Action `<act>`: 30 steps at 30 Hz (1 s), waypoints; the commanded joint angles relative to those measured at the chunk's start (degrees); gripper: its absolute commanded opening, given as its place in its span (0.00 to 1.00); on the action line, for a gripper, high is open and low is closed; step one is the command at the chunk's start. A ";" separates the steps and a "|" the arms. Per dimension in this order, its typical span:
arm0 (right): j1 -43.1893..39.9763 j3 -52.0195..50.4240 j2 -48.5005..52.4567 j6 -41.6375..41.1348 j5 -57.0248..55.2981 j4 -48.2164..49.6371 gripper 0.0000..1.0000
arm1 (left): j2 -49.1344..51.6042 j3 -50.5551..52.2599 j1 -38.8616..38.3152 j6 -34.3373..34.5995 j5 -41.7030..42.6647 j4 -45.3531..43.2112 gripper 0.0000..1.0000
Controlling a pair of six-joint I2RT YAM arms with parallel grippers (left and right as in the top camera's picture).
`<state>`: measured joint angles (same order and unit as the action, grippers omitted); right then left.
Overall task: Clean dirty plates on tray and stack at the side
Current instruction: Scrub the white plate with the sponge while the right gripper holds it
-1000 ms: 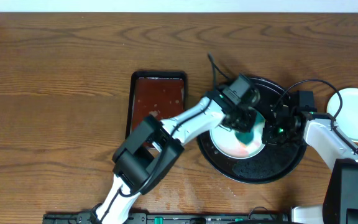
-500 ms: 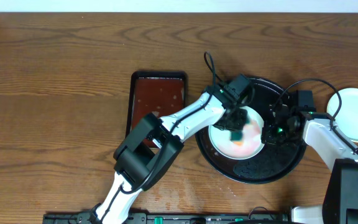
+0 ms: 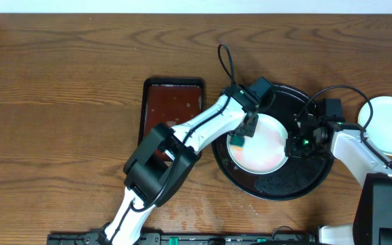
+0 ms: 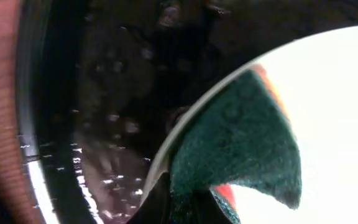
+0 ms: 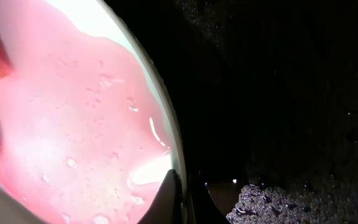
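Your left gripper (image 3: 239,139) is clamped on a green sponge (image 4: 235,146). The sponge sits just inside the left rim of the plate (image 3: 267,146); the left wrist view shows an orange-red edge on it. The plate lies flat inside the black tray (image 3: 278,187), left of the tray's centre, with a thin pink watery film across its face and the rim pale. Your right gripper (image 3: 293,144) is closed, pinching the plate's right rim; the right wrist view shows a fingertip right at that edge. The tray floor is wet, with droplets on the near side. The tray sits right of centre on the wooden table (image 3: 60,82). A second plate (image 3: 386,122), white and looking clean, lies on the table just right of the tray, apart from it. A reddish-brown rectangular tray (image 3: 172,109) lies left of the black tray, wet-looking, with the left arm crossing its near right corner.
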<state>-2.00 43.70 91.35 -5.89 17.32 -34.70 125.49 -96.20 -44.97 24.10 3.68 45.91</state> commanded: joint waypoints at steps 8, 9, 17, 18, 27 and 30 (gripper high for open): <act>0.28 -1.46 0.92 0.17 -2.95 -0.59 0.01 | 3.50 2.23 -5.73 -5.66 18.18 -6.56 0.07; 0.28 -1.46 0.92 0.17 -2.95 -0.59 0.01 | 3.50 2.23 -6.45 -6.80 18.14 -6.58 0.07; 0.28 -1.46 0.92 0.17 -2.93 -0.85 0.01 | 3.50 2.23 -6.40 -8.48 17.59 -5.01 0.08; 0.28 -1.46 0.92 0.17 -2.93 -0.85 0.01 | 3.50 2.23 -6.34 -10.60 18.21 -4.02 0.08; 0.28 -1.46 0.92 0.15 -2.95 -0.59 0.01 | 3.41 2.21 -6.32 -27.61 18.43 7.26 0.07; 0.28 -1.46 0.92 0.17 -2.93 -0.63 0.01 | 3.39 2.21 -6.32 -29.24 18.45 8.07 0.07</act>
<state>-2.02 43.66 91.35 -6.09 17.21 -34.87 126.13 -95.92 -50.30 0.05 20.27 50.68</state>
